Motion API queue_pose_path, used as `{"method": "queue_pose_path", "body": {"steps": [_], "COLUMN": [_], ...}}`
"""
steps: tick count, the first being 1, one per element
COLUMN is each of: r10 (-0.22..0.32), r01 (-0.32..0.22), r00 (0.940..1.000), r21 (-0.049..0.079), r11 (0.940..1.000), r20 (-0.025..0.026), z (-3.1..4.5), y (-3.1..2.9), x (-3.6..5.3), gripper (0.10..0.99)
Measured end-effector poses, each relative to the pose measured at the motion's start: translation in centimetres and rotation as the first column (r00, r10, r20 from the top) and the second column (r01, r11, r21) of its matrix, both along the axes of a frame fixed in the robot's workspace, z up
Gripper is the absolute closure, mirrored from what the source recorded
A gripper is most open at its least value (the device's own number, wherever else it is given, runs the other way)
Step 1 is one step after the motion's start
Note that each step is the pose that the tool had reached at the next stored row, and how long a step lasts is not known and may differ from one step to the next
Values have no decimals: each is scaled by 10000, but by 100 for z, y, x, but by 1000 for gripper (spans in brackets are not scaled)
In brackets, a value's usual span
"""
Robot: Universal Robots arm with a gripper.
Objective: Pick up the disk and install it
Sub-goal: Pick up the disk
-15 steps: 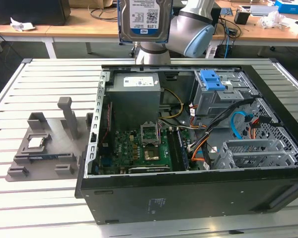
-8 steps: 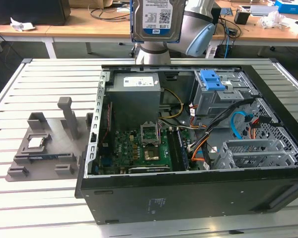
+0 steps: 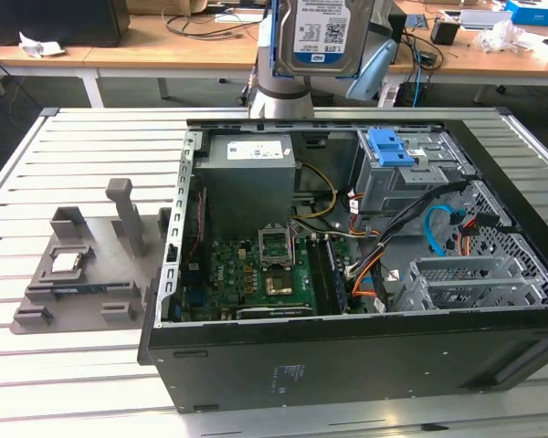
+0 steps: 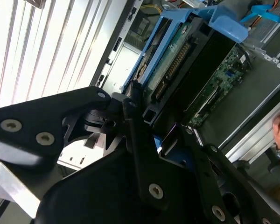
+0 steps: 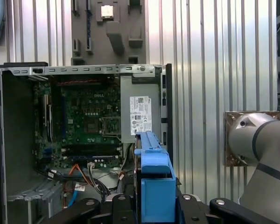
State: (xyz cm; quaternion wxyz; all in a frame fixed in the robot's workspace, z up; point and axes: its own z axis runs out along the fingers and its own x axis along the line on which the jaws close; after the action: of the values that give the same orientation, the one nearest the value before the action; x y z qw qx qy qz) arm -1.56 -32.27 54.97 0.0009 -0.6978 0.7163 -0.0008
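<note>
Overhead, above the slatted metal table [image 3: 91,155] and the open computer case [image 3: 347,365], the disk [image 3: 321,36] hangs upright, its labelled face toward the exterior view and its long axis pointing down at the case. Open air lies under its lower edge. The power supply [image 3: 251,169] and the grey drive cage [image 3: 411,178] sit below, well apart from it. The gripper [image 5: 154,205] is clamped on the disk, with black fingers [image 4: 130,116] pressing against its blue rails [image 5: 151,158] from both sides.
</note>
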Motion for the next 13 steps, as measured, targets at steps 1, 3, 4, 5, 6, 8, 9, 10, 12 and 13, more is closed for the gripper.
{"method": "queue_pose_path", "body": {"steps": [1, 3, 4, 5, 6, 8, 9, 10, 12, 13], "r10": [-1, 1, 0, 1, 0, 0, 1, 0, 0, 1], "r01": [1, -1, 0, -1, 0, 0, -1, 0, 0, -1], "r00": [10000, 10000, 10000, 10000, 10000, 10000, 10000, 10000, 10000, 10000], "r21": [1, -1, -3, -9, -17, -23, -28, -29, -30, -30], "r11": [10000, 10000, 10000, 10000, 10000, 10000, 10000, 10000, 10000, 10000], "r20": [-1, -2, -3, -3, -3, -3, -2, -3, -2, -2], "z": [0, -1, -1, -1, -1, -1, -1, -1, -1, -1], "y": [0, 0, -1, -3, -13, -36, -55, -66, -87, -99], "x": [34, 83, 94, 98, 103, 106, 110, 112, 117, 120], "gripper": [722, 722, 722, 722, 722, 722, 722, 722, 722, 722]}}
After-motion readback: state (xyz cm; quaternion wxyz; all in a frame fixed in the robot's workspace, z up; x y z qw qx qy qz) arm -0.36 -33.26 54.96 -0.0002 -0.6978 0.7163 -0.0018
